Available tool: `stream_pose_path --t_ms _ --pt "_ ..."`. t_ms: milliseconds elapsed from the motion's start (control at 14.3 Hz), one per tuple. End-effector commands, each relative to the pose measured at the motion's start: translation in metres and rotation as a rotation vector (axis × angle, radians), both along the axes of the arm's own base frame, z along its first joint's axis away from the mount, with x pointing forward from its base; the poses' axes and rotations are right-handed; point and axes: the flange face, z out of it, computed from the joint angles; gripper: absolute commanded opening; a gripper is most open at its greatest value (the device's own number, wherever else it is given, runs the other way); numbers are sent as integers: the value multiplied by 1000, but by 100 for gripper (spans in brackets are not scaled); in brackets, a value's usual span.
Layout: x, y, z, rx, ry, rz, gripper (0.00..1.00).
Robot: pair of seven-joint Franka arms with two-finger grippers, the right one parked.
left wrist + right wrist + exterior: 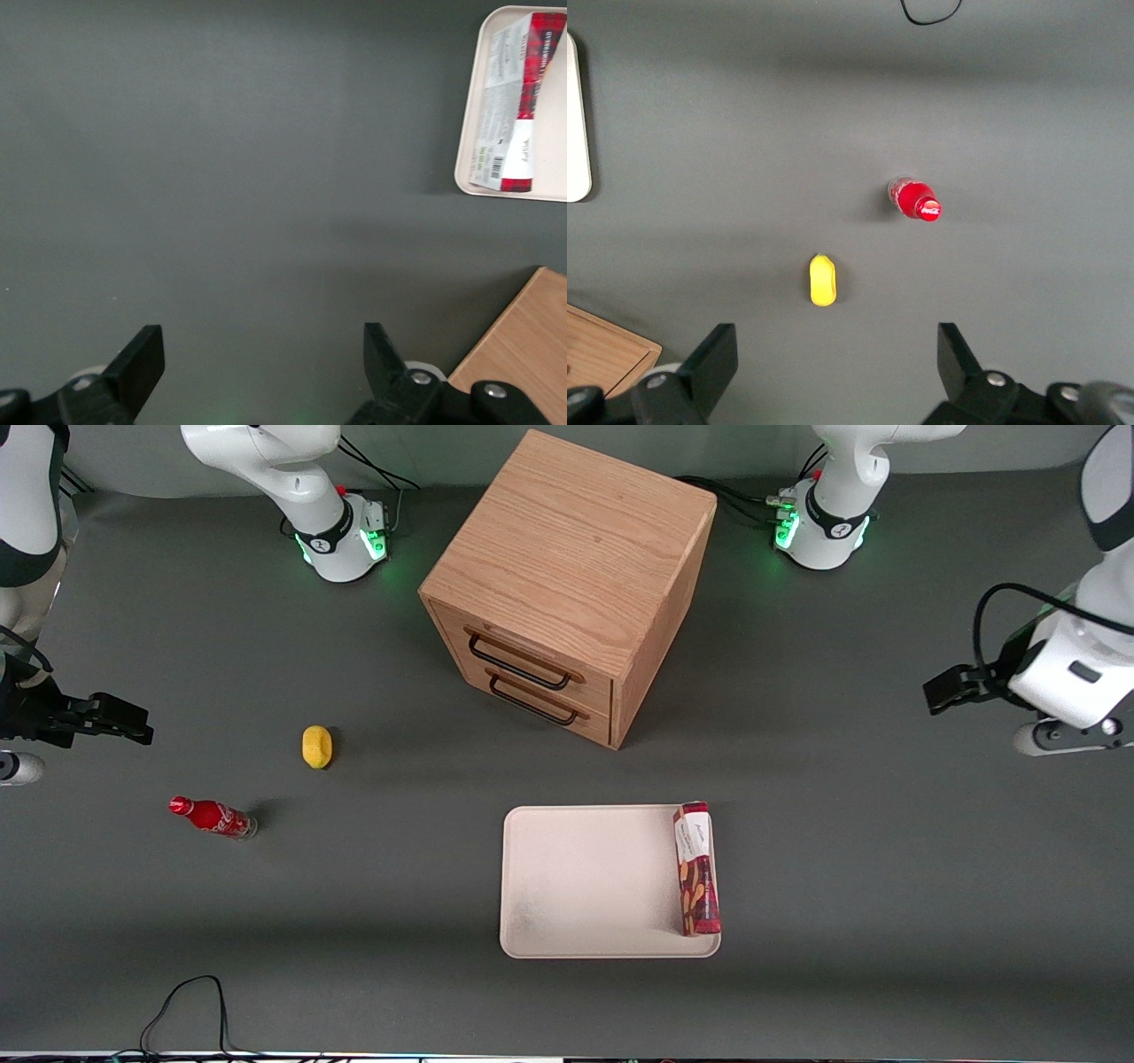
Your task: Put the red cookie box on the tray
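On the tray [585, 877], along its edge toward the working arm: red cookie box [696, 868], long axis running nearer-to-farther from the front camera. Your gripper [941, 691] hangs well apart from it, toward the working arm's end, fingers spread, holding nothing. You may judge placement complete.

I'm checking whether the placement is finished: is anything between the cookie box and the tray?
Nothing visible is. The box already lies on the tray, along its edge toward the working arm. The gripper is open, off over bare table, holding nothing.
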Motion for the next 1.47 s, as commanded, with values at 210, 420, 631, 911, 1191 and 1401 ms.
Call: stream_pose_path --t_ms 210,420,631,911,1191,1401 --pt "-27 32 -4 -43 -78 -36 100" --pt "-27 48 4 -52 -89 -40 100" --pt "-28 52 19 -51 -74 -34 100" --pt "-30 35 24 -49 -56 -64 100" --pt "-32 37 23 -49 -39 -62 100" --pt "-33 38 24 -69 -39 -60 100"
